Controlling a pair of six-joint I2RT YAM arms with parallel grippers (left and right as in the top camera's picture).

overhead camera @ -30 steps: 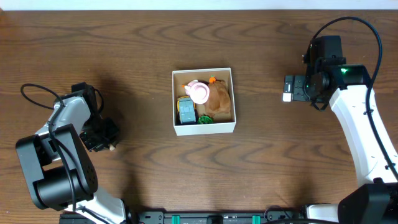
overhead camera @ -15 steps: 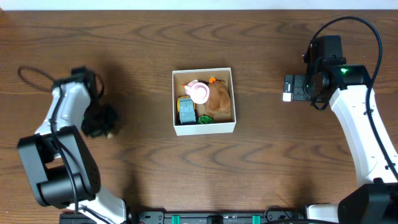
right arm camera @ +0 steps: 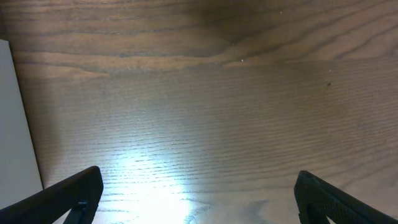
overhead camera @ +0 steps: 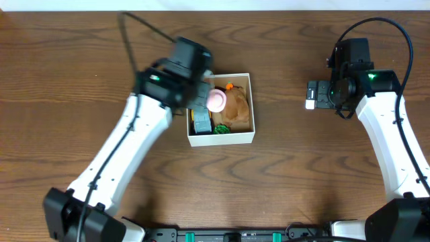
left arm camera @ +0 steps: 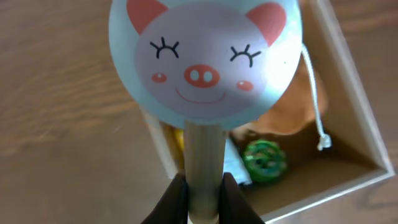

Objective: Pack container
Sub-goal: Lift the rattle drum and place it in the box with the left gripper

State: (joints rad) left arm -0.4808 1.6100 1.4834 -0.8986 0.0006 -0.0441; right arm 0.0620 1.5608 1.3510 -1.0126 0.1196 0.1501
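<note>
Wooden table [overhead camera: 302,175] carries the box [overhead camera: 222,139] at centre, partly filled. Left tool [left arm camera: 202,193] pinches a pig stick [left arm camera: 205,62] over the box's left edge. Right tool [right arm camera: 199,196] hangs spread and empty, well right. Likely next: lower the stick inside and release.

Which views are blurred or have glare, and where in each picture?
Overhead: the left arm is smeared by motion, the rest sharp. Left wrist: the pig-face toy is fairly sharp, the container behind it soft. Right wrist: strong glare on the table.
</note>
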